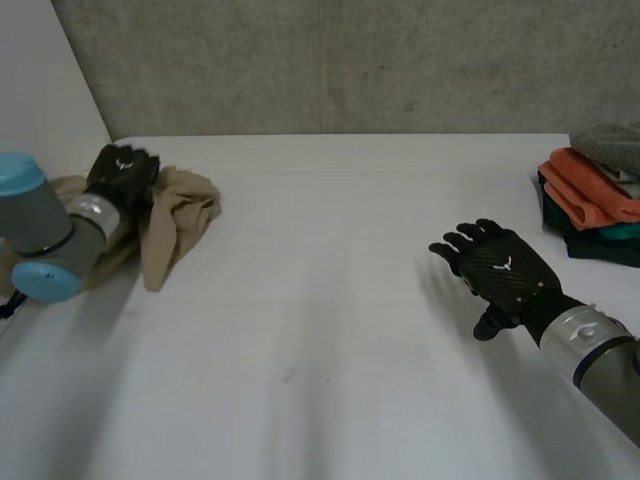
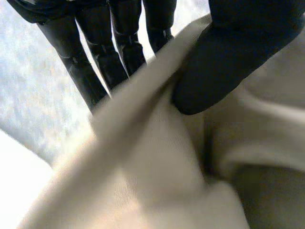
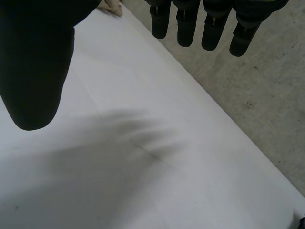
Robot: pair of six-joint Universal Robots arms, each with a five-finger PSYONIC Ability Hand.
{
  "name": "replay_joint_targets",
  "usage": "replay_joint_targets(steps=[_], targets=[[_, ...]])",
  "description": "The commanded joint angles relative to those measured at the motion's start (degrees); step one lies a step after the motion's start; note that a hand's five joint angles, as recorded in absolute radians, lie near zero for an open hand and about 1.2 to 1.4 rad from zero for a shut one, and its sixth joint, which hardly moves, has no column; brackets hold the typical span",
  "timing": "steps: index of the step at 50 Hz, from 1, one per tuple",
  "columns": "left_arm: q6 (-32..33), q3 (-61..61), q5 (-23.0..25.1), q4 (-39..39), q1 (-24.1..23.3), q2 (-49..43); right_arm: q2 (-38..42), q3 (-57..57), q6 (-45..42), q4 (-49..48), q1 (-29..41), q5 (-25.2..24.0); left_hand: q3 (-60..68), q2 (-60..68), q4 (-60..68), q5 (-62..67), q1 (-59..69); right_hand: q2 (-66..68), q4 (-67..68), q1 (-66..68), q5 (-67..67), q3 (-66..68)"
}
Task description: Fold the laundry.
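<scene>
A crumpled beige cloth (image 1: 180, 215) lies at the far left of the white table (image 1: 330, 330). My left hand (image 1: 122, 172) sits on top of the cloth's heap. In the left wrist view a fold of the beige cloth (image 2: 167, 181) runs between the thumb (image 2: 224, 62) and the fingers (image 2: 114, 52), which pinch it. My right hand (image 1: 500, 270) hovers over the right half of the table, palm down, far from the cloth. Its fingers (image 3: 190, 24) and thumb (image 3: 35, 71) are straight and spread with nothing between them. A tip of the beige cloth (image 3: 110, 5) shows far beyond that hand.
A stack of folded laundry (image 1: 595, 200) stands at the table's right edge: grey on top, orange under it, teal and dark pieces below. A concrete wall (image 1: 350, 60) runs behind the table's far edge.
</scene>
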Motion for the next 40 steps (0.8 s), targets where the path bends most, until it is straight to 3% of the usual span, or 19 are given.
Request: replay_joint_targets(steps=[1,6,9,15,16,17,19,21,33,40], targets=[[-8.2,-13.2,0.6,3.8,-10.2,16.5,-1.0,0.0,0.2,-0.1,0.0,0.8,13.3,12.1,11.4,14.2,15.1,-2.3,-2.2,-3.4,-2.5,-2.2],[-19.2,-19.0,0.5,4.1,-20.9,25.8,-1.6,0.0,0.2,-0.1,-0.8,3.0,13.3,12.1,11.4,14.2,15.1,-2.3,-2.2,-3.4,-2.5,-2.2],[-24.1,-21.0,0.3,3.9,-25.4,26.3,-2.2,0.0,0.2,-0.1,-1.2,3.7,13.3,12.1,11.4,14.2,15.1,-2.3,-2.2,-3.4,-2.5,-2.2],[-26.4,-23.0,0.5,4.1,-33.0,23.3,-2.5,0.0,0.3,-0.1,-2.5,3.8,13.3,12.1,11.4,14.2,15.1,-2.3,-2.2,-3.4,-2.5,-2.2],[-26.4,-22.9,0.4,4.1,-33.8,22.3,-2.5,-0.1,0.3,-0.1,-2.6,3.8,11.3,10.1,9.5,12.3,13.2,-2.3,-2.2,-3.4,-2.5,-2.2],[-26.0,-22.6,-0.1,4.1,-35.0,20.9,-2.5,-0.1,0.3,-0.1,-2.7,3.9,-7.2,-8.4,-9.1,-6.2,-5.3,-2.3,-2.2,-3.4,-2.5,-2.2],[-25.7,-22.7,-0.2,3.7,-35.4,20.2,-2.5,-0.3,0.3,-0.1,-2.9,4.1,-25.8,-27.0,-27.7,-24.8,-24.0,-2.3,-2.2,-3.4,-2.5,-2.2],[-24.9,-23.0,-1.5,3.4,-35.5,20.6,-2.6,-0.4,0.3,-0.1,-3.0,4.5,-36.5,-37.7,-38.3,-35.5,-34.6,-2.3,-2.2,-3.4,-2.5,-2.2],[-20.6,-29.2,-10.3,3.2,-31.8,29.2,-3.1,-1.6,4.4,-0.4,-4.7,10.1,-40.2,-41.4,-42.0,-39.2,-38.3,-2.3,-2.2,-3.4,-2.5,-2.2],[-15.8,-29.0,-12.8,3.6,-31.0,24.4,-4.2,-2.1,7.3,0.1,-4.8,10.2,-38.9,-40.1,-40.7,-37.9,-37.0,-2.3,-2.2,-3.4,-2.5,-2.2]])
